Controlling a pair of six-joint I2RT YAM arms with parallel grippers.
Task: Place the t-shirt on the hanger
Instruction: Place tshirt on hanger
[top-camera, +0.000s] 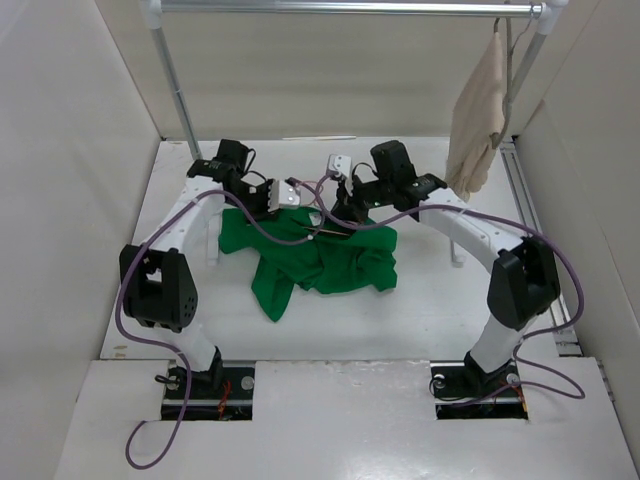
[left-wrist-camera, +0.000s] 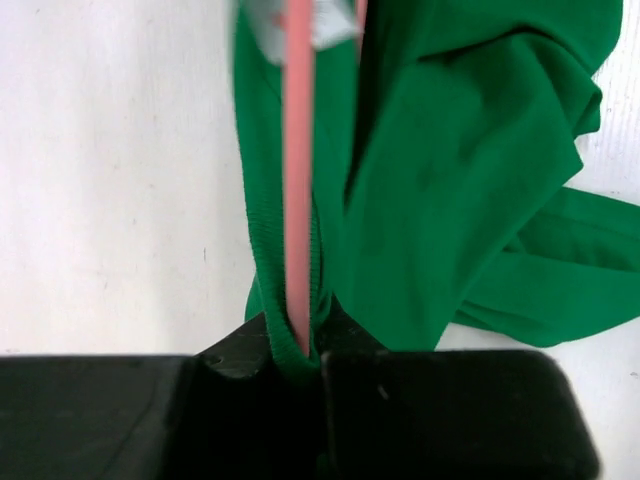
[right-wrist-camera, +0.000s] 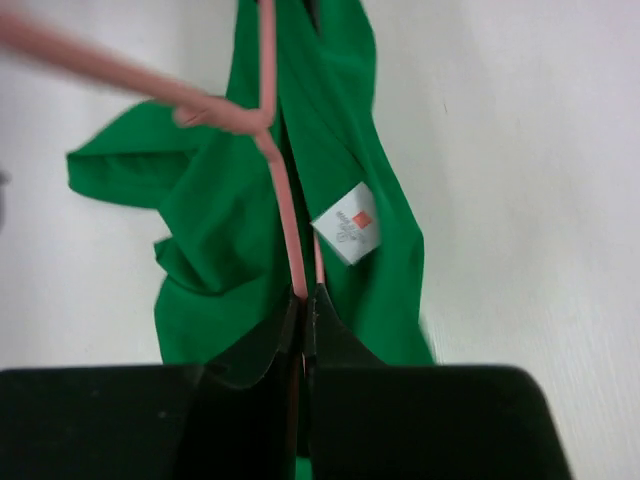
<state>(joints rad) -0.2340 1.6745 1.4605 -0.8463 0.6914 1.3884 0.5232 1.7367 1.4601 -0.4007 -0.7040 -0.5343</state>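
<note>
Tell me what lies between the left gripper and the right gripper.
The hanger and the neck of the t-shirt run between them; the left gripper and right gripper are each shut on the hanger. Both wrist views show it.

At your two o'clock, a beige garment (top-camera: 478, 115) hangs from the metal rail (top-camera: 340, 8) crossing twelve above the white table (top-camera: 420, 315).

The t-shirt (top-camera: 330, 262) is soft matt cloth, the hanger (left-wrist-camera: 297, 200) smooth, the table (top-camera: 430, 312) matt white, the rail (top-camera: 350, 7) shiny metal.

Left gripper (left-wrist-camera: 300, 352) clamped, right gripper (right-wrist-camera: 303, 300) clamped, arms arched inward
</note>
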